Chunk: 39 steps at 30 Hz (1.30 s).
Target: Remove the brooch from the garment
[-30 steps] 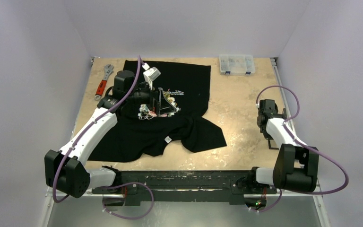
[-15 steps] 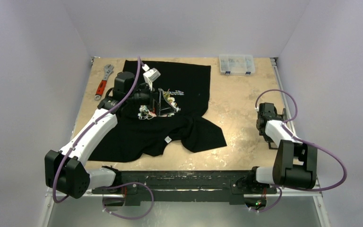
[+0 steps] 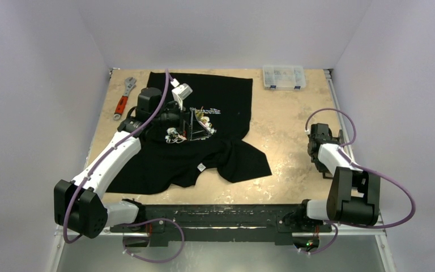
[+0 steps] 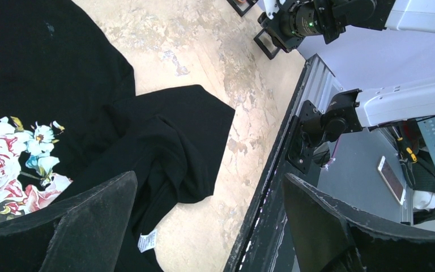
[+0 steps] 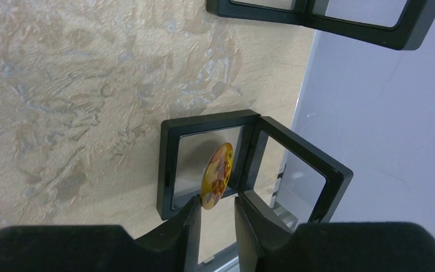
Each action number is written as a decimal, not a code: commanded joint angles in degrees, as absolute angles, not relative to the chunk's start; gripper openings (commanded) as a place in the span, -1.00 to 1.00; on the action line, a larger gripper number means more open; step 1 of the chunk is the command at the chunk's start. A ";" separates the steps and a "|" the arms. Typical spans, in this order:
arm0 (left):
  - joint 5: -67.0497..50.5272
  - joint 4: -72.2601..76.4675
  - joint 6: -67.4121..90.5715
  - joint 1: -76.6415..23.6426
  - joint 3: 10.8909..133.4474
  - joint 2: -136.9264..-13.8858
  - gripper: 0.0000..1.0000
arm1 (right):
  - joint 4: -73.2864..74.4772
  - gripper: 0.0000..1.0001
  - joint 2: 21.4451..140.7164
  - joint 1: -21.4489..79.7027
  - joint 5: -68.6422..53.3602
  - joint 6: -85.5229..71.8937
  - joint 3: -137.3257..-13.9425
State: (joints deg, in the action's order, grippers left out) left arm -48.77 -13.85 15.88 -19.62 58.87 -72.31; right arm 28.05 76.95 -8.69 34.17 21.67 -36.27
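Note:
The garment (image 3: 226, 96), a black T-shirt with a pink-rose print (image 4: 0, 170), lies crumpled on the left half of the table, its white label (image 4: 146, 241) near the front. My left gripper (image 4: 208, 178) is open and empty, hovering above the print. The brooch (image 5: 216, 174), a round yellow pin, stands on edge over an open black display case (image 5: 167, 170) near the table's right edge. My right gripper (image 5: 216, 212) is just behind it. Its jaws stand slightly apart. The brooch's lower rim touches the left fingertip (image 5: 195, 207).
A red-handled wrench (image 3: 123, 97) lies at the far left. A clear compartment box (image 3: 284, 76) sits at the back right. A second black case (image 5: 317, 14) lies beyond the open one. The right wall and table rail run close beside the cases.
My right arm has drawn back a little toward the near edge. My left gripper has stayed over the shirt's print. The shirt has not moved.

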 commanded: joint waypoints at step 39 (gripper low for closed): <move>-28.56 -69.23 -50.01 13.38 68.47 -81.76 0.96 | 32.63 0.21 89.50 36.10 -6.77 39.13 -51.62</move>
State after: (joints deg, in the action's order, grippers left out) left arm -27.77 -66.89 -44.64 9.63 66.78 -81.32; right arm 35.94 88.31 34.37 -6.15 36.71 -52.95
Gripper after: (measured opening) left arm 0.987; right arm 0.604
